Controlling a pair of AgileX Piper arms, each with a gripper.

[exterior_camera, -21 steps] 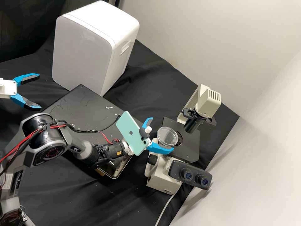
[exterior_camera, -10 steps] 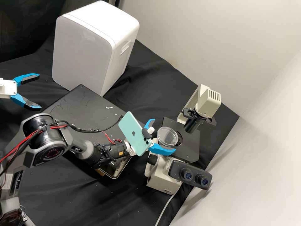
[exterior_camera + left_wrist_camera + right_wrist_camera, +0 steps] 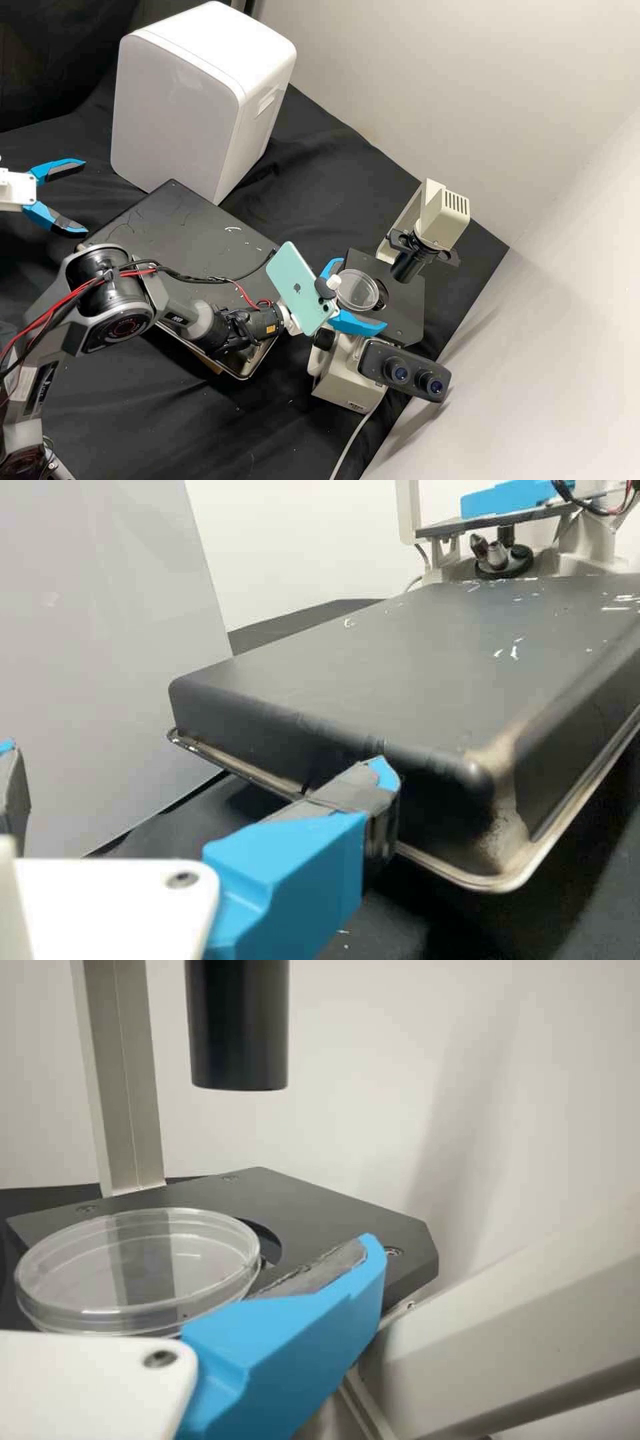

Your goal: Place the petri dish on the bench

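Observation:
The clear round petri dish rests on the black stage of the microscope, under its dark objective tube. My right gripper is open, with one blue finger on each side of the dish. In the right wrist view the dish lies just beside my blue finger; whether they touch I cannot tell. My left gripper hangs open at the far left edge of the bench, far from the dish, its finger facing the dark tray.
A tall white box stands at the back. A dark upturned tray on a metal rim lies mid-bench. The white microscope with eyepieces sits at the right, close to the wall. A mint phone rides on the right wrist.
My right arm has pushed forward toward the microscope, so its open fingers now sit on either side of the dish. The left gripper has barely moved.

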